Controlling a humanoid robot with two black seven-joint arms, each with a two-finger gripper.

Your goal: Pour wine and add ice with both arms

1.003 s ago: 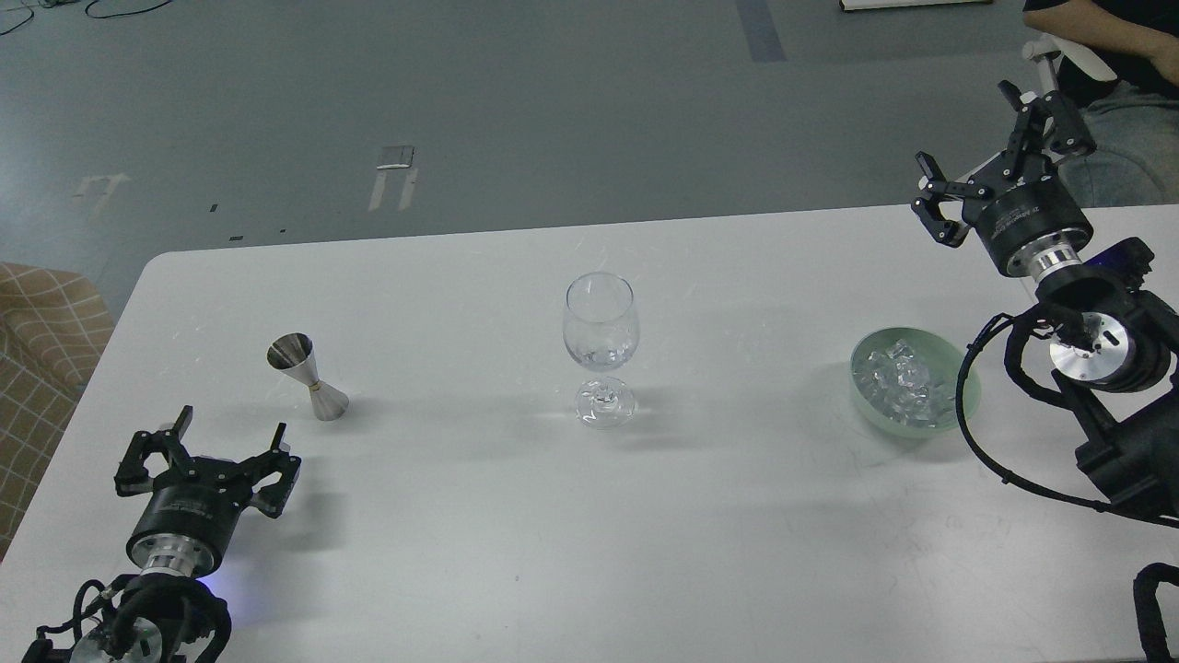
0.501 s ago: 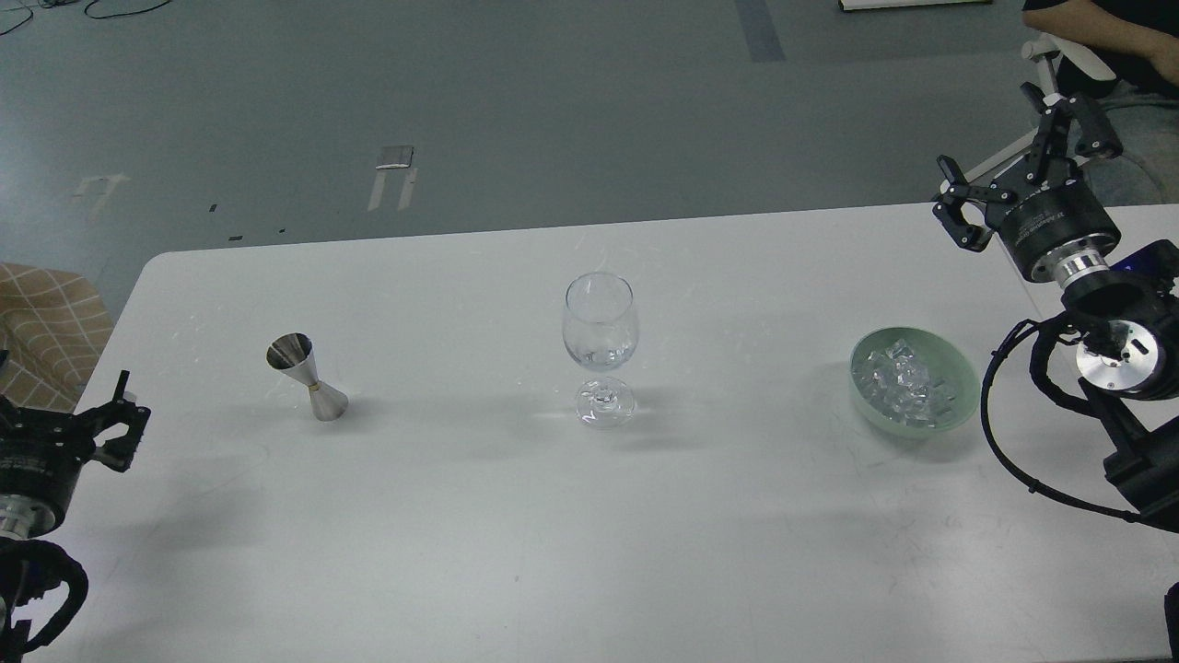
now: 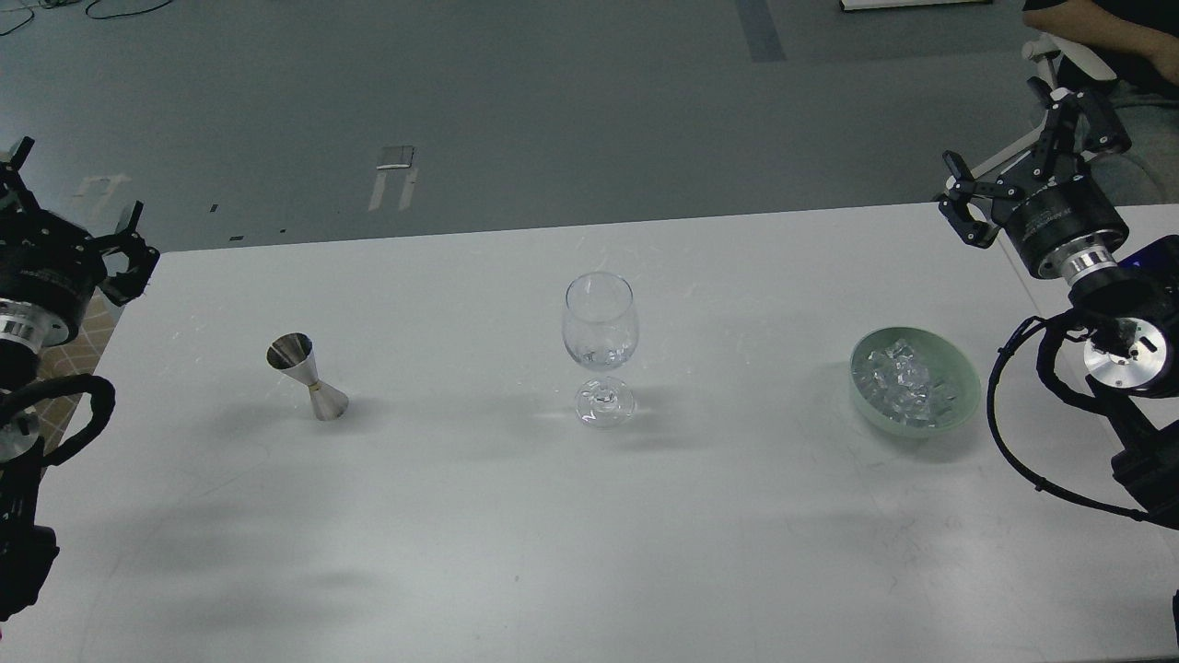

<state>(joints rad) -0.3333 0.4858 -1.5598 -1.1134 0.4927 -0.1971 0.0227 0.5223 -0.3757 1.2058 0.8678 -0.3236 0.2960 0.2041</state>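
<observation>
Both the left gripper [image 3: 69, 198] and the right gripper [image 3: 1032, 129] hang spread and empty at the table's [image 3: 589, 516] far corners, the ice [image 3: 901, 379] heaped in its green bowl [image 3: 958, 405], the wine glass [image 3: 601, 345] seemingly near-empty, the jigger [image 3: 308, 376] untouched—only the left gripper clearly raised.

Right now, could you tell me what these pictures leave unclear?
- Jigger, head view: contents hidden by its angle.
- Wine glass: clear liquid, if any, can't be told.
- Left tool: partly cut by the left edge.
- Seated person: cut off at the top-right corner.
- No bottle shows.
</observation>
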